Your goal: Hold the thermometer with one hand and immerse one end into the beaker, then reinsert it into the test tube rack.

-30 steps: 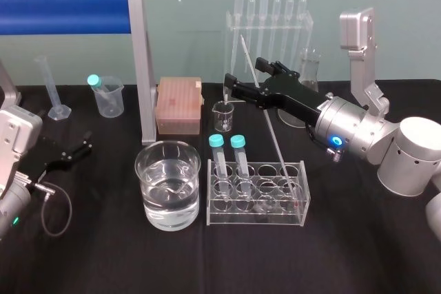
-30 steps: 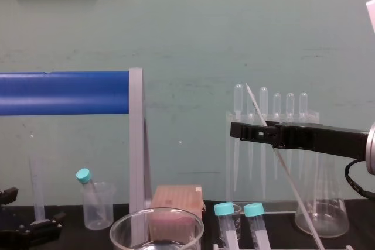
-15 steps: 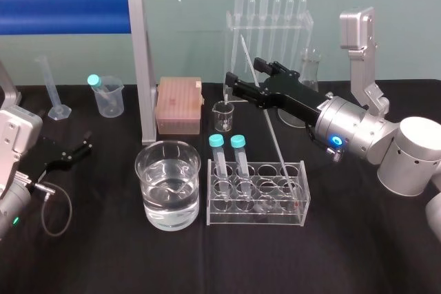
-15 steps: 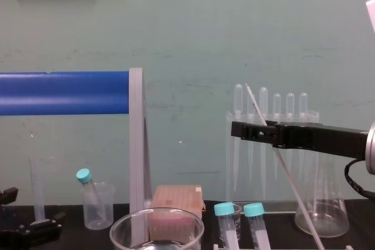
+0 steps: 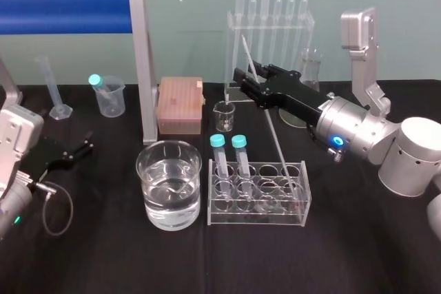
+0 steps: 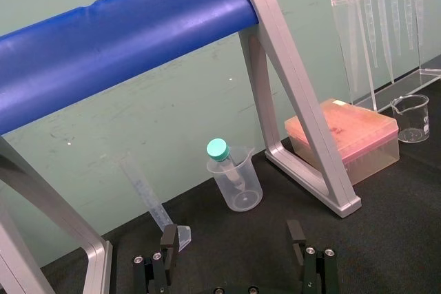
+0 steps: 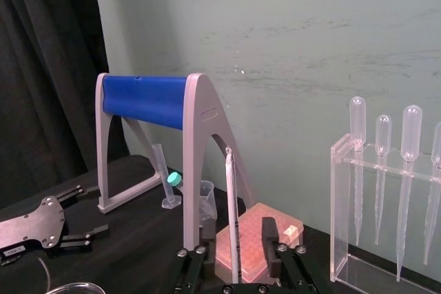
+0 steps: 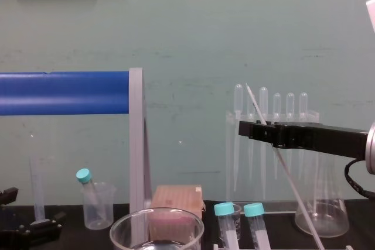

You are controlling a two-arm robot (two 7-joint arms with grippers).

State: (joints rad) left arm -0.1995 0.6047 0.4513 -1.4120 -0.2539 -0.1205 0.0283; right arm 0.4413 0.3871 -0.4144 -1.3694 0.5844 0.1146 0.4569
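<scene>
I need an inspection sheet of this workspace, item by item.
Surface: black table, no spill seen.
Job's things: thermometer leans in test tube rack; beaker holds clear liquid, left of rack.
Clutter: pipette stand, tip box, small beaker, flask, measuring cylinder.
Grippers: right gripper open around thermometer's upper part; left gripper open, low at left.
Cables: grey cable looped by left arm.
Surroundings: blue bar frame, green wall.

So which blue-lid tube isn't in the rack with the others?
The tube leaning inside the cloudy plastic beaker at the far left. The other two capped tubes stand side by side in the test tube rack.
</scene>
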